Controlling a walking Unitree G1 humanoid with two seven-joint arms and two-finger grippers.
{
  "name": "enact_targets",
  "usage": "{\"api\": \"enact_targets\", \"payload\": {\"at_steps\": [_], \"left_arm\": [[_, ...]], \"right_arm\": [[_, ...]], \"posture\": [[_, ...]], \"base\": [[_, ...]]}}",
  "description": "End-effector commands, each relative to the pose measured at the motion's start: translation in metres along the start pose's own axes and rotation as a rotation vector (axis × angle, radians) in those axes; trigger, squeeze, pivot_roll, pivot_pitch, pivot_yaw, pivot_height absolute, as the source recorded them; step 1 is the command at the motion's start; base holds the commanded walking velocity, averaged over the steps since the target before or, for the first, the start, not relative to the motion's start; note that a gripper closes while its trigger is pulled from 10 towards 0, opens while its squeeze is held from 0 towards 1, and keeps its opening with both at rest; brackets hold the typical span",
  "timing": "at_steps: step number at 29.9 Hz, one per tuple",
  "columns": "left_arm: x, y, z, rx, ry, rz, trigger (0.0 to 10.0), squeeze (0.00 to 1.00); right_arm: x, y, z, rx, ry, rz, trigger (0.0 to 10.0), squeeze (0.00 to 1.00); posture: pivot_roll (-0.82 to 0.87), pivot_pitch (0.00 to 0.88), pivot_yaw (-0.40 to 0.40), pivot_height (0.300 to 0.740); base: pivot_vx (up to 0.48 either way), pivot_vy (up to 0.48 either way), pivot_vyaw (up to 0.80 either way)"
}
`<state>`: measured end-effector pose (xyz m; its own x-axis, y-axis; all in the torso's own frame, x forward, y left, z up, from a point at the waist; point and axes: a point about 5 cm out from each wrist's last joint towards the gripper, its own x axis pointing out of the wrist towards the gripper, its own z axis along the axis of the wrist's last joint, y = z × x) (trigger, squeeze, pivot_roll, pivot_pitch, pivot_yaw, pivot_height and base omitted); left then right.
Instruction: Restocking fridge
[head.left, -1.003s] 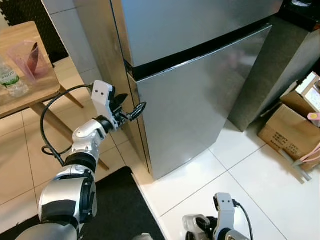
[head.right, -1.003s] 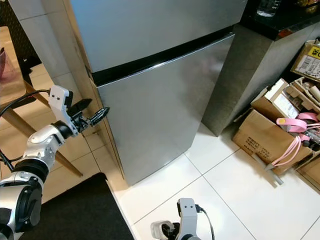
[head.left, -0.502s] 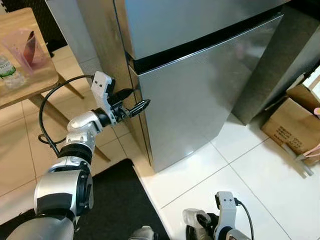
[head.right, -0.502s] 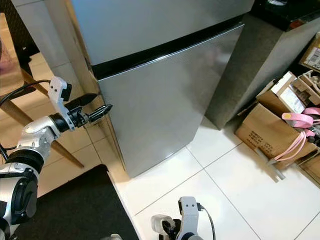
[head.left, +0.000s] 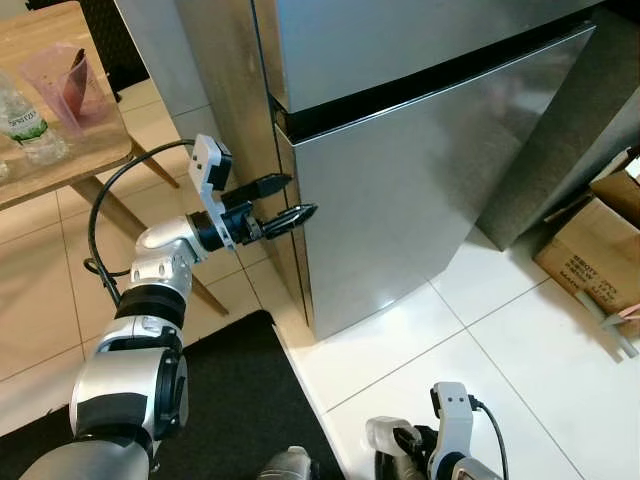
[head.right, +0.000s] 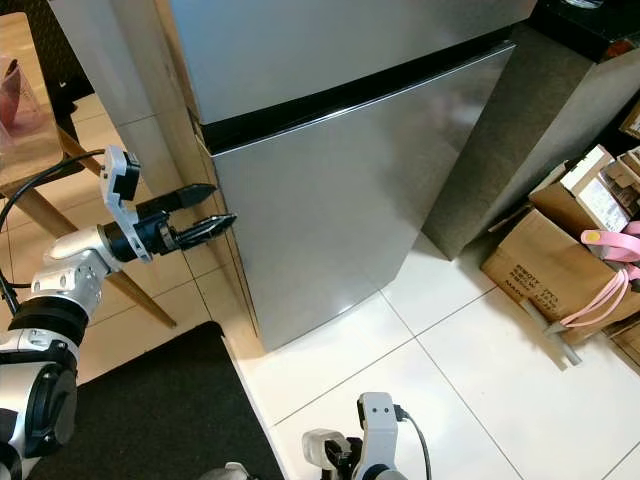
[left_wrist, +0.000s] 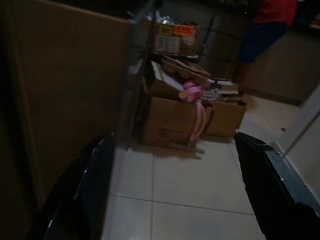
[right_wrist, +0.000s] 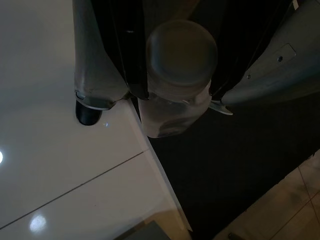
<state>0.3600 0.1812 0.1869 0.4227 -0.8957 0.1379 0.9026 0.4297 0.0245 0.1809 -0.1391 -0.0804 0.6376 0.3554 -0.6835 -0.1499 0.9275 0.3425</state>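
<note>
Left pincer (head.left: 283, 201), fingers spread, sits mid-frame at the closed fridge door (head.left: 400, 200) edge; right pincer (right_wrist: 165, 80) clamps a bottle (right_wrist: 175, 85) low, likely smooth, rigid, slippery: door best hooked at that free edge

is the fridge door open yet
No, the lower fridge door sits flush and shut, and the left hand has its open fingers at the door's edge.

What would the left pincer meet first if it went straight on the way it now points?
Probably the fridge. The left pincer, fingers apart, points at the left edge of the lower door, with its tips close to that edge. Depth is unclear, so one finger might slip past the door's front instead.
</note>
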Motion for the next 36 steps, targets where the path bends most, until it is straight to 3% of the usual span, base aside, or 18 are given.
{"api": "enact_targets", "payload": {"at_steps": [1,9,13,16,19,20,24,25,28,31,36], "left_arm": [[0.007,-0.008,-0.006,-0.023,-0.005,-0.057,10.0,0.0],[0.007,-0.009,-0.008,-0.022,-0.003,-0.038,10.0,0.0],[0.0,0.008,0.007,0.034,-0.045,0.151,10.0,0.0],[-0.004,0.01,0.011,0.03,-0.056,0.15,10.0,0.0],[-0.015,0.007,0.005,0.03,0.047,0.086,10.0,0.0],[-0.024,0.006,0.0,0.046,0.139,0.065,10.0,0.0],[-0.032,0.007,-0.005,0.067,0.226,0.063,10.0,0.0],[-0.044,0.011,-0.005,0.099,0.323,0.086,10.0,0.0],[-0.054,0.016,-0.003,0.145,0.392,0.127,10.0,0.0],[-0.06,0.03,0.011,0.222,0.385,0.308,10.0,0.0],[-0.054,0.035,0.021,0.253,0.301,0.383,10.0,0.0]], "right_arm": [[-0.005,0.0,-0.019,0.033,0.068,-0.009,10.0,0.0],[-0.005,0.0,-0.02,0.033,0.069,-0.008,10.0,0.0],[-0.005,0.0,-0.021,0.036,0.071,-0.009,10.0,0.0],[-0.006,0.0,-0.021,0.038,0.072,-0.01,10.0,0.0],[-0.006,0.0,-0.022,0.041,0.073,-0.012,10.0,0.0],[-0.006,0.0,-0.022,0.042,0.073,-0.013,10.0,0.0],[-0.006,0.0,-0.022,0.043,0.073,-0.013,10.0,0.0],[-0.005,0.0,-0.021,0.043,0.072,-0.012,10.0,0.0],[-0.005,0.0,-0.021,0.044,0.071,-0.013,10.0,0.0],[-0.005,0.0,-0.021,0.048,0.07,-0.013,10.0,0.0],[-0.005,0.0,-0.021,0.049,0.072,-0.015,10.0,0.0]], "posture": [[-0.05,0.206,0.002,0.74],[-0.05,0.201,0.003,0.74],[-0.05,0.204,0.005,0.74],[-0.06,0.206,0.006,0.74],[-0.05,0.209,0.006,0.74],[-0.05,0.21,0.006,0.74],[-0.05,0.21,0.006,0.74],[-0.05,0.212,0.007,0.74],[-0.05,0.211,0.006,0.74],[-0.05,0.213,0.007,0.74],[-0.05,0.214,0.005,0.74]], "base": [[0.0,0.0,0.0],[0.0,0.0,0.0],[0.0,0.0,0.0],[0.0,0.0,0.0],[0.0,0.0,0.0],[0.0,0.0,0.0],[0.0,0.0,0.0],[0.0,0.0,0.0],[0.0,0.0,0.0],[0.0,0.0,0.0],[0.0,0.0,0.0]]}}
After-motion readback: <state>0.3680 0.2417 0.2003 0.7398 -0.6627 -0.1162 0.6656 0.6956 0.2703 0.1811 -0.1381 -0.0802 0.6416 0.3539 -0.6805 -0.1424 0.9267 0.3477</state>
